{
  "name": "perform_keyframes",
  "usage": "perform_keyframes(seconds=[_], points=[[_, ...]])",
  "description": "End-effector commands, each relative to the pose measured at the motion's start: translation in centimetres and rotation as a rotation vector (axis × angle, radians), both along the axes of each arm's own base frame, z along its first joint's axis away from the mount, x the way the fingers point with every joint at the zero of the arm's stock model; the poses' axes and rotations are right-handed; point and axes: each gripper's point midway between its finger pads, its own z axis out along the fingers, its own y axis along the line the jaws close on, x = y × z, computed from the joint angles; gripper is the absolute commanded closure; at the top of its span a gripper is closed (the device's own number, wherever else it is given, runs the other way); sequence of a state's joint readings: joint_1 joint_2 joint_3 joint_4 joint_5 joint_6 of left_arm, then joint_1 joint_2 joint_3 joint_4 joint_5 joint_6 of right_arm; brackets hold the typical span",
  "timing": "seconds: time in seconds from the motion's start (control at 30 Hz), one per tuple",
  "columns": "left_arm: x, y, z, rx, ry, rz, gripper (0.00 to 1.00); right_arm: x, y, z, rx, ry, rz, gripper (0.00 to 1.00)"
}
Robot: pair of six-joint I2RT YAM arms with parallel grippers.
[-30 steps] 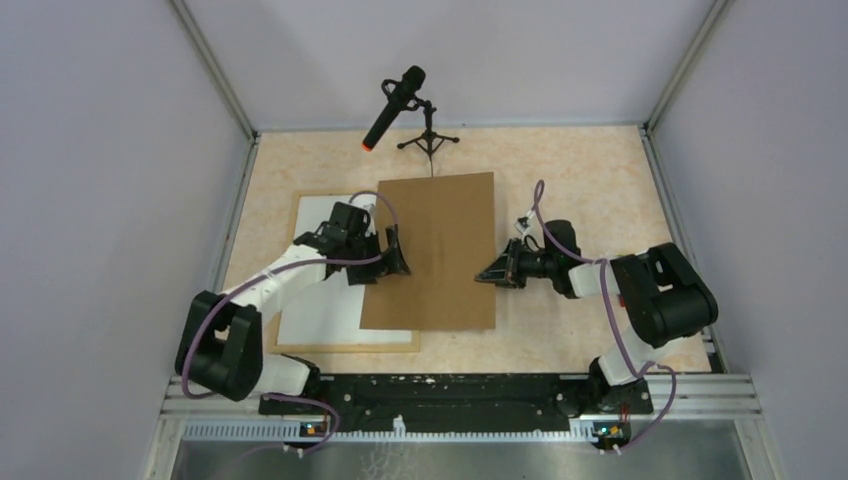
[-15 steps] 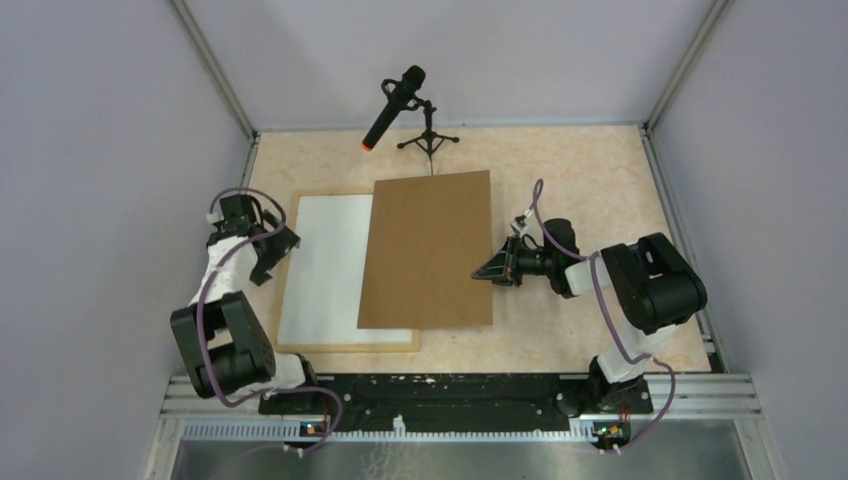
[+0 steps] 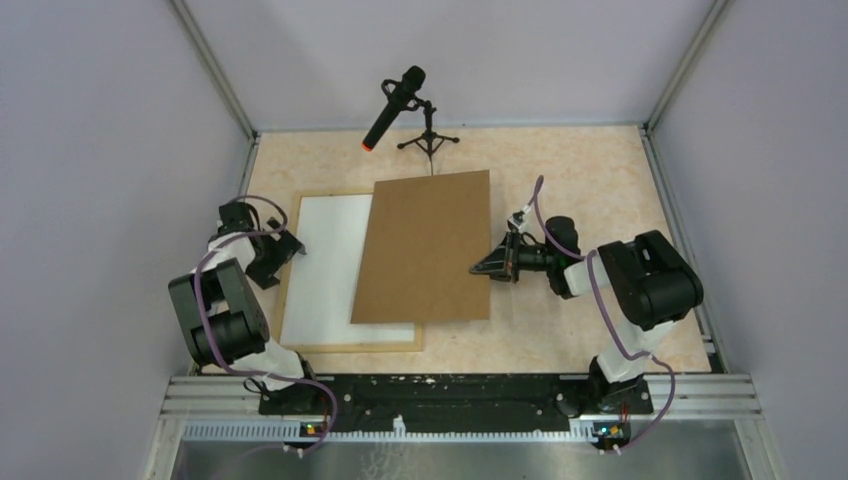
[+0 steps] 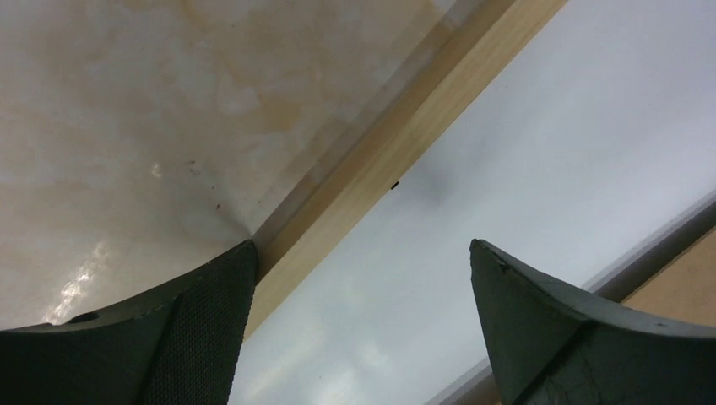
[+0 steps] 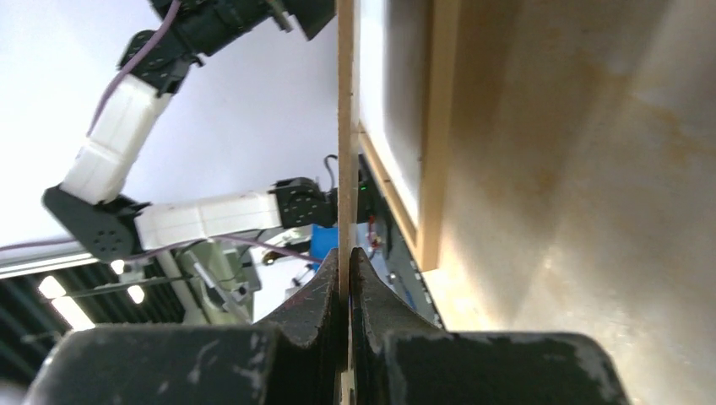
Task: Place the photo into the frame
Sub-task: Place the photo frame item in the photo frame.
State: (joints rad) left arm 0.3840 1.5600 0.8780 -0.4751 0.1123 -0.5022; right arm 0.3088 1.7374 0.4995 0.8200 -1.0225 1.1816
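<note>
Frame [image 3: 340,347] of thin pale wood

Jaws tight on backing board [image 5: 345,126] edge

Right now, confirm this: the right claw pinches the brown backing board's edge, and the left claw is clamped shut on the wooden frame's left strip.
One part is wrong. The left claw is not clamped shut: the left wrist view shows it open, fingers wide apart by the left strip of the wooden frame, gripping nothing. The right claw does pinch the edge of the brown backing board.
</note>
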Motion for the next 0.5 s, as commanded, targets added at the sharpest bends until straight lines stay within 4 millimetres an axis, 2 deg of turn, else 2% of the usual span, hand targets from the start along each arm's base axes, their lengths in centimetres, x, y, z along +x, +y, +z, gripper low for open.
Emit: perform_keyframes(seconds=[0.0, 0.17, 0.33, 0.47], points=[[0.2, -3.9, -0.6, -0.195, -0.064, -0.110, 0.03, 0.6, 0.5, 5.0, 0.142, -0.104, 0.039, 1.00], [-0.5, -5.7, -0.1, -0.273, -0.093, -0.142, 0.03, 0.0, 1.1, 5.8, 0.114, -0.134, 0.073, 1.00], [-1.0, -7.3, 0.7, -0.342, -0.127, -0.205, 0.06, -1.0, 3.1, 5.8, 0.026, -0.211, 0.160, 1.00], [-1.4, -7.4, 0.7, -0.331, -0.124, -0.225, 0.07, -1.3, 4.5, 6.1, 0.013, -0.273, 0.203, 1.00]])
